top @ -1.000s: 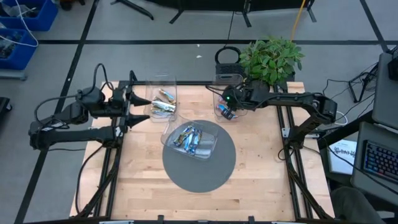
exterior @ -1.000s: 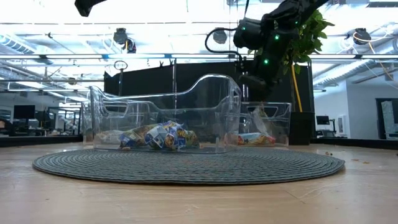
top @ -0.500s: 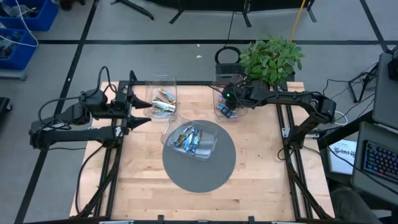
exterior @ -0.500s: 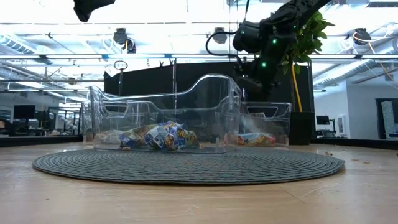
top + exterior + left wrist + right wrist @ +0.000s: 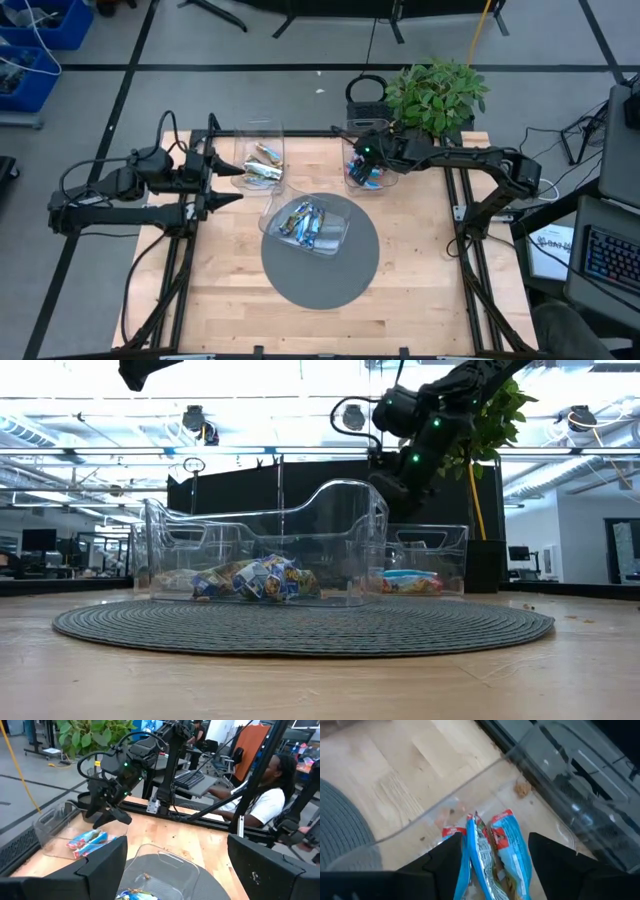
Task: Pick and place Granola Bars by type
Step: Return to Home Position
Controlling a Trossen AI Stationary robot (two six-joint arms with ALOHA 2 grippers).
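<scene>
My right gripper (image 5: 360,163) hangs open over the clear bin at the far right (image 5: 352,178). Three bright blue Granola Bars with red and white ends (image 5: 492,852) lie side by side on that bin's floor, below and between its fingers. Several mixed bars (image 5: 304,222) lie in a clear bin (image 5: 340,238) on the round grey mat (image 5: 320,285). A few tan and silvery bars (image 5: 262,165) rest in the far left bin (image 5: 258,130). My left gripper (image 5: 238,182) waits open and holds nothing, at the table's left beside that bin.
A potted plant (image 5: 435,95) stands at the far right corner behind the right bin. A person (image 5: 257,802) sits beyond the table's right side, near the right arm's base. Bare wood (image 5: 320,325) lies toward the near edge.
My right gripper has opened and let go of a blue bar, which has dropped flat into the far right bin onto the bars lying there. The gripper is still low over the bin.
</scene>
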